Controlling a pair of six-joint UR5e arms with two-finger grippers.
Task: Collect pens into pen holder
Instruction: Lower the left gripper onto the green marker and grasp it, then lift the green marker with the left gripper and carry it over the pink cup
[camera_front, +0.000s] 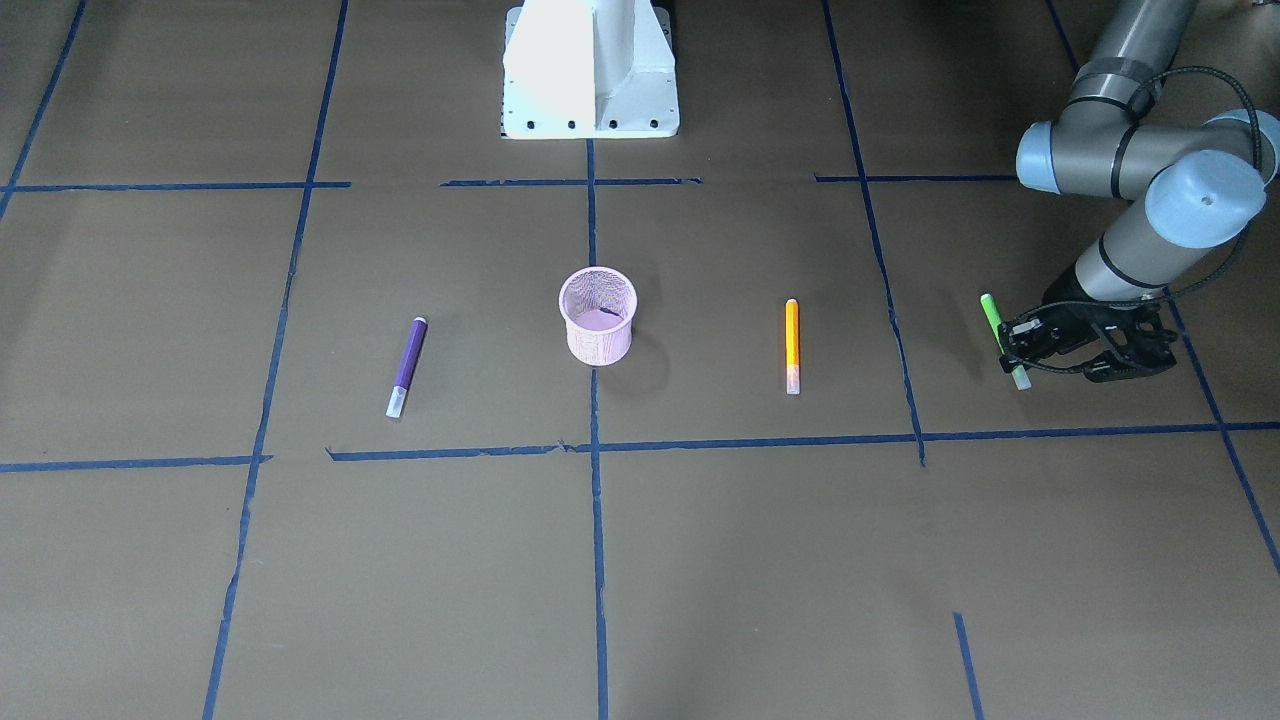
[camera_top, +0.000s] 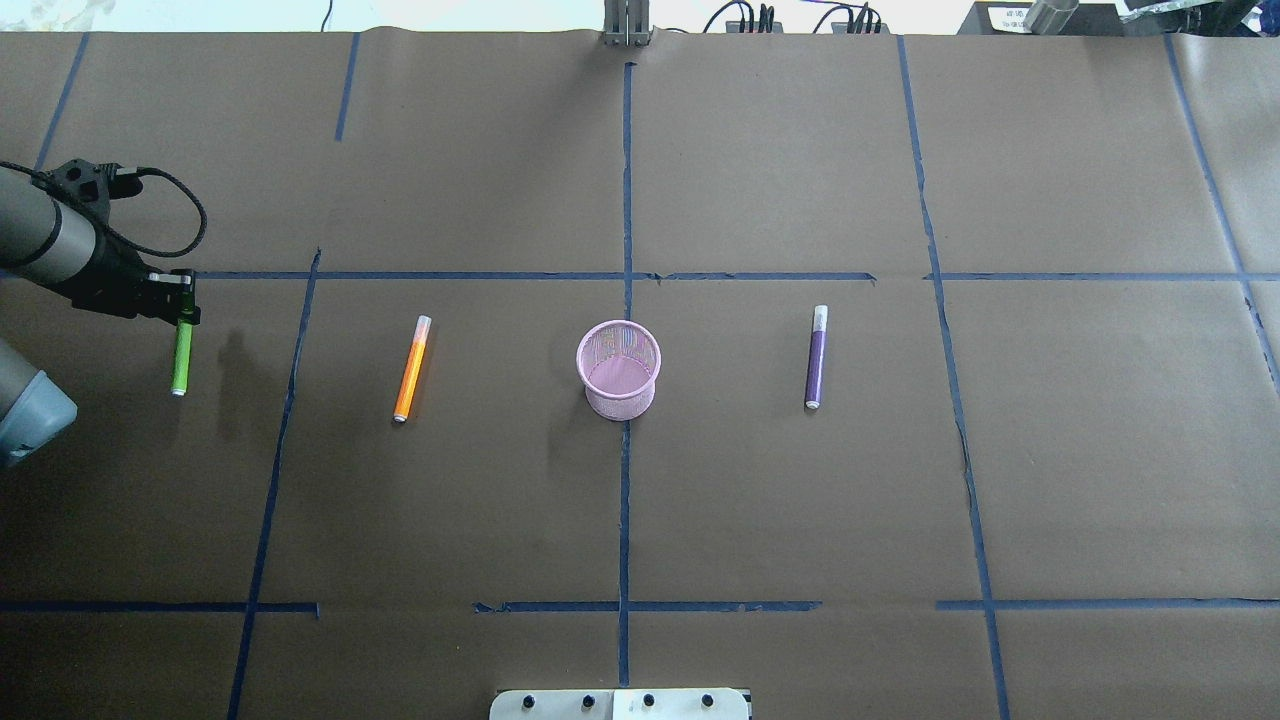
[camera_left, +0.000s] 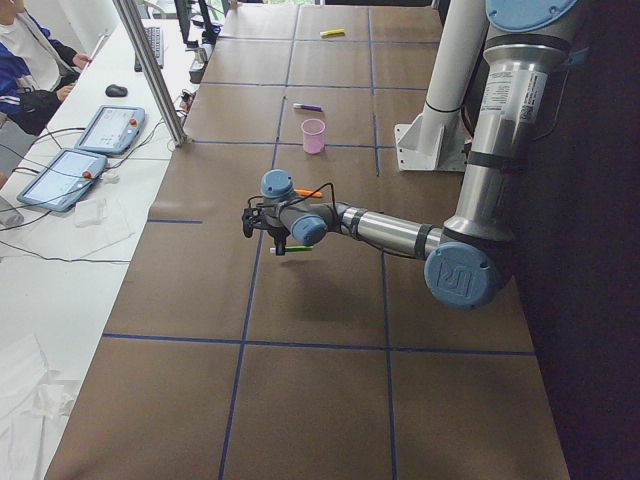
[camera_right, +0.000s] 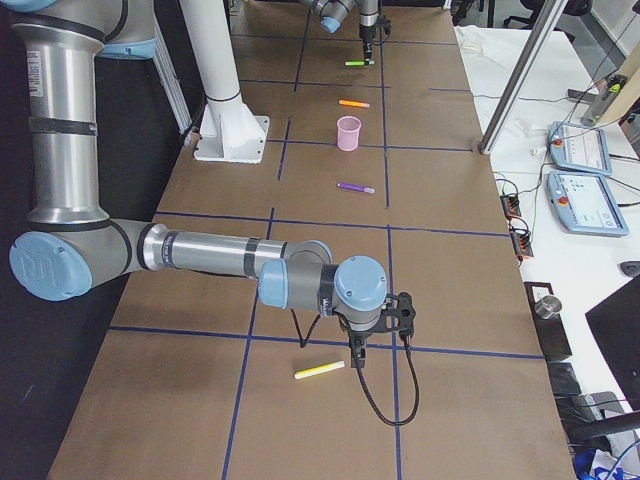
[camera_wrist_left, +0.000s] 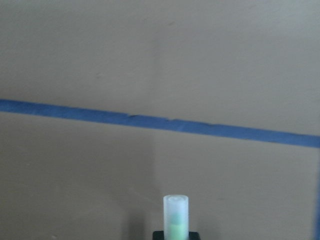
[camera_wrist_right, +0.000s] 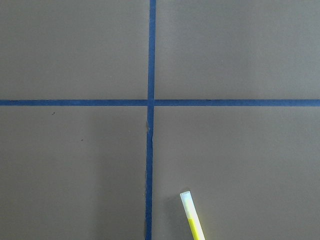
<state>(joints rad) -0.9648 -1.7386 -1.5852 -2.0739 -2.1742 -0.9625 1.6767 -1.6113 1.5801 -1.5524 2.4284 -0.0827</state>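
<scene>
The pink mesh pen holder (camera_top: 620, 404) stands upright at the table's centre, also in the front view (camera_front: 600, 346). An orange pen (camera_top: 411, 368) lies to its left and a purple pen (camera_top: 817, 357) to its right. My left gripper (camera_top: 185, 308) is shut on the bright green pen (camera_top: 181, 362) near its capped end and holds it level just above the table at the far left. Its pale cap shows in the left wrist view (camera_wrist_left: 175, 214). A yellow-green pen (camera_right: 320, 370) lies beside my right gripper (camera_right: 356, 352). I cannot tell whether that gripper is open or shut.
The white robot base (camera_front: 590, 70) stands at the table's near edge. Blue tape lines (camera_top: 625, 470) divide the brown table cover into squares. Tablets and cables (camera_right: 580, 170) lie on a side table beyond the table's far edge. A person (camera_left: 25, 70) sits there.
</scene>
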